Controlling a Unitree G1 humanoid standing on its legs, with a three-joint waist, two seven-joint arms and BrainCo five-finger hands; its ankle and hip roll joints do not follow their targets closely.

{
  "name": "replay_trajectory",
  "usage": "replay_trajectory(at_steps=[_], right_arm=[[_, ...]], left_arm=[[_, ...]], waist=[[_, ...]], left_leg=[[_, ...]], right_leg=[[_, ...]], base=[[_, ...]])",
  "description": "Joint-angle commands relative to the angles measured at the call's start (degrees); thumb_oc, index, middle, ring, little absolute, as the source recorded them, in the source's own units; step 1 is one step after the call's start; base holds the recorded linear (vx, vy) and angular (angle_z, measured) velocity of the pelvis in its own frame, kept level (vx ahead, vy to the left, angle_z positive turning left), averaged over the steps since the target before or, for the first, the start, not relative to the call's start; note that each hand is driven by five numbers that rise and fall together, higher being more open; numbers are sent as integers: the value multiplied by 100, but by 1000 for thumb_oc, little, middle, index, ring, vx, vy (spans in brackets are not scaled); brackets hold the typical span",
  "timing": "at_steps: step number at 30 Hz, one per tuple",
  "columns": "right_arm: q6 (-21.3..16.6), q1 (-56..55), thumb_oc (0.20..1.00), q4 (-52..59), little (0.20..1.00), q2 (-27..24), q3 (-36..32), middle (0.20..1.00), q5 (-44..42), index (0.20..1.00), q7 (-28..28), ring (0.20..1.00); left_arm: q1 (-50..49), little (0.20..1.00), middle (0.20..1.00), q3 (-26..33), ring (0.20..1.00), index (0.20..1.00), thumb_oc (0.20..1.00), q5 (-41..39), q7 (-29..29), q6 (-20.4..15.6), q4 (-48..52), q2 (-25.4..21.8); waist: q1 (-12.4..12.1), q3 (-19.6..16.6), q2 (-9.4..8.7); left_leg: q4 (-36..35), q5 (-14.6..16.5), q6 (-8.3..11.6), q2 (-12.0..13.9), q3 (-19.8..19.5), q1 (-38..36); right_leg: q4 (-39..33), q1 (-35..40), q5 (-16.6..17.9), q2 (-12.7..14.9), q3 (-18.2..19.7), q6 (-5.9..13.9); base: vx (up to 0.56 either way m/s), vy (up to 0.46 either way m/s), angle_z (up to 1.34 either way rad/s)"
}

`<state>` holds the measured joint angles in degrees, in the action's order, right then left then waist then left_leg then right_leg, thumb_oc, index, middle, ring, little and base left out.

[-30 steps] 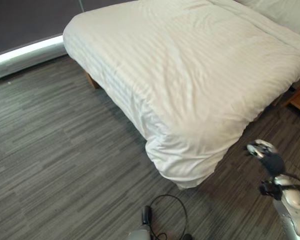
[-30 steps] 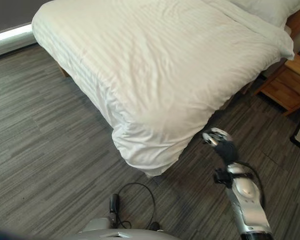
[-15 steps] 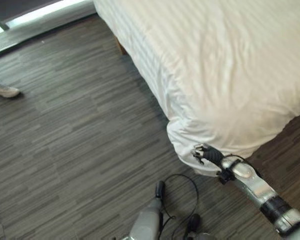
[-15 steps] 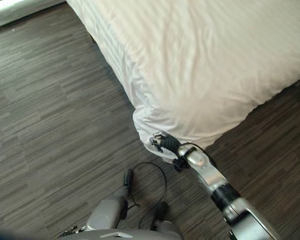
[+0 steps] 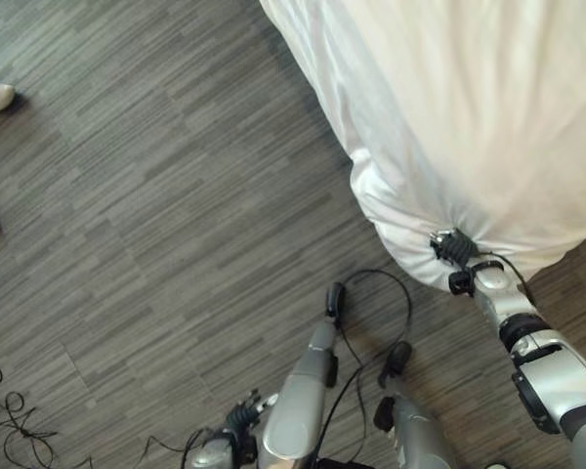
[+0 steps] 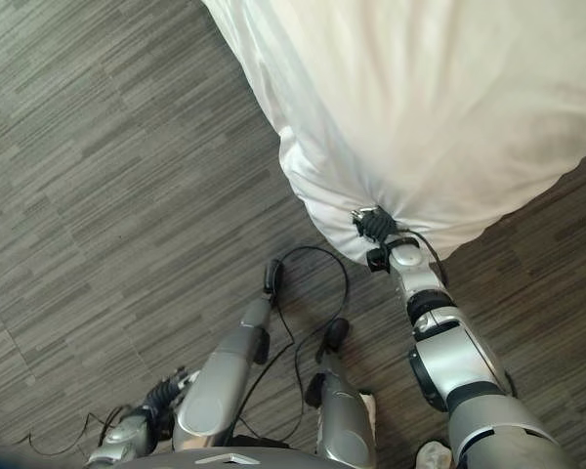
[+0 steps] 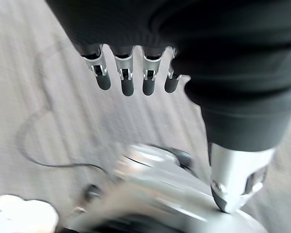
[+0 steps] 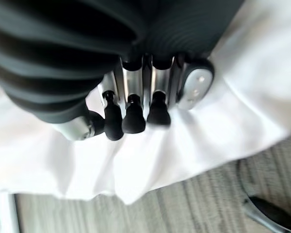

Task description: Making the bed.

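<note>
white duvet [image 5: 469, 117] corner | pinched by right hand [image 5: 453, 246]

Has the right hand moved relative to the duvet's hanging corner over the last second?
Yes. The right hand started out on the floor side, apart from the duvet, and has closed in onto its hanging corner, where its fingers now pinch the cloth.

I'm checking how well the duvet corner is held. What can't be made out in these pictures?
- Right hand: in the eye views its fingers are sunk in the puckered duvet.
- Right wrist view: cloth behind the fingers hidden.
- Bed beyond the corner: cut off by the picture edges.
- Left wrist view: floor blurred.
</note>
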<state>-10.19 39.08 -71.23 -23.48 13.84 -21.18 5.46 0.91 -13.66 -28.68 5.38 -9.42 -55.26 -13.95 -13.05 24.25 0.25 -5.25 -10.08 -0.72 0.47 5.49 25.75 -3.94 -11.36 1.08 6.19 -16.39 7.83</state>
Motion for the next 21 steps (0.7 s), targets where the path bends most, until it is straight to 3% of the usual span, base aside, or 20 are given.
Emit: replay_trajectory(at_steps=[1, 5, 6, 10, 13, 14, 15, 16, 17, 19, 20, 21], right_arm=[[626, -1445, 200, -816, 200, -418, -6, 200, 326, 200, -379, 200], [682, -2151, 200, -870, 200, -278, -240, 200, 318, 200, -293, 200], [643, -2562, 200, -807, 200, -307, -504, 200, 139, 200, -295, 200], [567, -2691, 200, -628, 200, -459, -850, 200, -231, 200, -397, 200], [-15, -3063, 200, 968, 200, -569, -1822, 200, -1256, 200, -833, 200], [-12, -3069, 200, 976, 200, -566, -1827, 200, -1253, 200, -837, 200], [-164, -3190, 702, 1431, 702, -503, -2041, 702, -1430, 702, -993, 702], [-370, -3534, 1000, 2314, 1000, -291, -2306, 1000, -1532, 1000, -1090, 1000], [-361, -3553, 1000, 2337, 1000, -278, -2313, 1000, -1523, 1000, -1101, 1000], [-464, -3929, 1000, 3003, 1000, -62, -2563, 1000, -1465, 1000, -1129, 1000], [-495, -4335, 1000, 3991, 1000, 285, -2498, 1000, -1245, 1000, -1102, 1000], [-486, -4348, 1000, 4011, 1000, 295, -2498, 1000, -1237, 1000, -1110, 1000]], left_arm=[[-29, 1000, 1000, -148, 1000, 1000, 1000, -78, -37, 36, -232, 64], [-47, 1000, 1000, -129, 1000, 1000, 1000, -66, -20, 36, -132, 44], [-31, 1000, 1000, -135, 1000, 1000, 1000, -73, -16, 47, -103, 30], [25, 1000, 1000, -113, 1000, 1000, 1000, -93, -42, 54, -120, 22], [-33, 1000, 1000, -148, 1000, 1000, 1000, 400, -135, -31, 155, -120], [-33, 1000, 1000, -151, 1000, 1000, 1000, 400, -136, -29, 157, -122], [-116, 1000, 1000, -212, 1000, 1000, 1000, 529, -123, -53, 345, -182], [-296, 1000, 1000, -352, 1000, 1000, 1000, 555, 65, -57, 1120, -400], [-308, 1000, 1000, -357, 1000, 1000, 1000, 553, 64, -48, 1136, -412], [-609, 1000, 1000, -387, 1000, 1000, 1000, 463, 271, -62, 2233, -811], [-804, 1000, 1000, -170, 1000, 1000, 1000, 195, 370, -53, 2825, -997], [-812, 1000, 1000, -168, 1000, 1000, 1000, 194, 370, -49, 2833, -1004]], waist=[[153, -135, 184], [332, -179, 89], [520, -243, 11], [664, -301, -44], [912, -557, -132], [910, -565, -134], [950, -653, -136], [1039, -843, -112], [1036, -848, -117], [1095, -1077, -70], [1165, -1286, -32], [1166, -1292, -37]], left_leg=[[25, 63, 341, 137, 42, -225], [25, 120, 313, 128, 73, -294], [25, 168, 300, 121, 120, -387], [25, 205, 306, 139, 168, -504], [25, 322, 314, 170, 243, -822], [25, 307, 311, 169, 242, -806], [25, 333, 306, 170, 269, -916], [25, 405, 305, 189, 292, -1203], [25, 388, 303, 188, 289, -1196], [25, 443, 293, 200, 307, -1511], [25, 494, 288, 215, 349, -1852], [25, 477, 286, 214, 348, -1841]], right_leg=[[-106, -575, 646, 151, 129, 38], [-106, -528, 627, 161, 154, 35], [-106, -484, 616, 165, 215, 29], [-106, -423, 598, 157, 269, 27], [-106, -195, 524, 117, 380, 27], [-106, -209, 536, 118, 380, 25], [-106, -103, 503, 113, 386, 27], [-106, 200, 403, 109, 375, 9], [-106, 194, 415, 110, 373, 7], [-53, 503, 304, 110, 338, -2], [133, 763, 149, 123, 328, -5], [130, 754, 163, 123, 327, -8]], base=[[59, 19, 4], [31, 7, 0], [51, 15, -18], [28, 10, -21], [58, -12, -20], [78, -7, -9], [109, -14, -8], [107, -14, -6], [121, -16, -3], [125, -1, 2], [118, 2, 4], [64, 0, 6]])
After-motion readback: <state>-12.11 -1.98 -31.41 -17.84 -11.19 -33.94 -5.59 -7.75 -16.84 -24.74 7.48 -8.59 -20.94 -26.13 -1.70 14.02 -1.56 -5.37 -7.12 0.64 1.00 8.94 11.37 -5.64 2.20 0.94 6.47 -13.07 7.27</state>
